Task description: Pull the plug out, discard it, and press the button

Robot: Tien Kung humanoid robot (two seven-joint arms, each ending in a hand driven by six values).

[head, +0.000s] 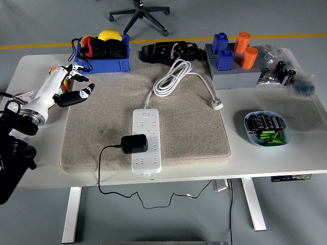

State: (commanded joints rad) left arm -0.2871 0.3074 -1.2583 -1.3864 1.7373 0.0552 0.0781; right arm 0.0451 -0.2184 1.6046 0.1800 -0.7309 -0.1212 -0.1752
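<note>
Head view shows the black plug [134, 144] seated in the white power strip [145, 140], low in the centre of the frame, on the grey mat [92, 138] over the bench [286, 163]; the strip's long axis runs from top to bottom of the frame. The left robot hand [71, 89] is held at the upper left, fingers loosely spread, nothing gripped; the plug lies to its lower right, well apart. No right robot hand is seen, so the left is judged the nearer.
</note>
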